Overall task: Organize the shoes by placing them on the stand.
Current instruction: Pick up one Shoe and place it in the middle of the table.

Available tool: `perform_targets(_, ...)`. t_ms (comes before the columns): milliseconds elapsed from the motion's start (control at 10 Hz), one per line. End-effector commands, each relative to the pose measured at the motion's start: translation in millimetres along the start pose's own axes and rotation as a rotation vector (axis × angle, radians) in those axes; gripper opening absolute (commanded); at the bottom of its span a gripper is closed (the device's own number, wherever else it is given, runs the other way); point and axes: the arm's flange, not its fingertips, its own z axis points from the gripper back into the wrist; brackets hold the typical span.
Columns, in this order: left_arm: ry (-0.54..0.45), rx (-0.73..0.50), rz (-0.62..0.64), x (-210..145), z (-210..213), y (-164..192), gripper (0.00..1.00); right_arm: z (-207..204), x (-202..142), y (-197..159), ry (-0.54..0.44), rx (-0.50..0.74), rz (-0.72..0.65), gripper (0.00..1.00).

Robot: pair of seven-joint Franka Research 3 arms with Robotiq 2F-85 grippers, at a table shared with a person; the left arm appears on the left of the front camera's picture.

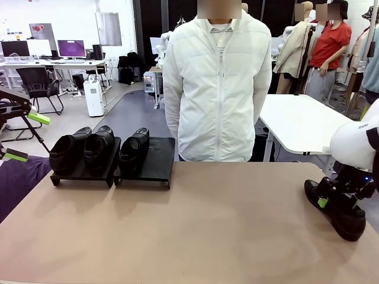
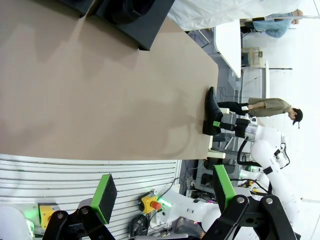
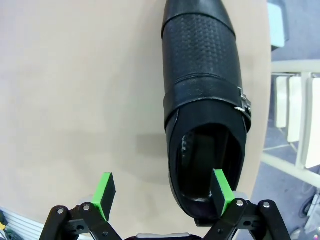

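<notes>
While most of the table (image 1: 195,225) lies bare, the task items sit at its margins. Stand (image 1: 145,168) = two low black platforms side by side at far-left edge, just in front of the person (image 1: 217,83). Left platform carries 2 shoes (image 1: 83,148), side by side, touching; right platform has 1 shoe (image 1: 134,151) on its left half, right half bare. All three w/ long axis running near-to-far, heel openings up; which end faces the robot is hard to tell.

4th shoe (image 3: 205,100) lies at the table's right edge, well apart from stand, w/ wide open tabletop between. In right wrist view its long axis runs bottom to top, toe at top, heel opening nearest the gripper; buckle strap on the side toward the table edge. Sole flat on table, shoe's side close to the edge, little margin there.

R gripper (image 3: 162,192): jaws spread wide, hovering at the heel end. One green pad (image 3: 221,190) sits over the heel opening, the other over bare table beside the shoe; nothing pinched. Contact w/ shoe: can't tell.

L gripper (image 1: 26,136): off table's left edge, beside the stand, jaws spread, nothing between pads. Left wrist view: table edge and slatted panel below it, 4th shoe and R arm far across.

Open room: whole centre and near side of table.
</notes>
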Motion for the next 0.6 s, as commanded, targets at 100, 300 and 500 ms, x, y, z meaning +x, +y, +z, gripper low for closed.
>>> perform_targets(100, 0.005, -0.020, -0.015, 0.7, 0.6, -0.1, 1.00, -14.5, 1.8, 0.0, -0.035, 0.056, 0.027, 1.00)
perform_targets(300, 0.005, -0.020, -0.015, 0.7, 0.6, -0.1, 1.00, -18.8, 1.3, 4.8, -0.034, 0.065, 0.043, 0.40)
perform_targets(500, 0.005, -0.020, -0.015, 0.7, 0.6, -0.1, 1.00, -24.0, 2.1, 5.5, -0.019, 0.069, 0.045, 0.00)
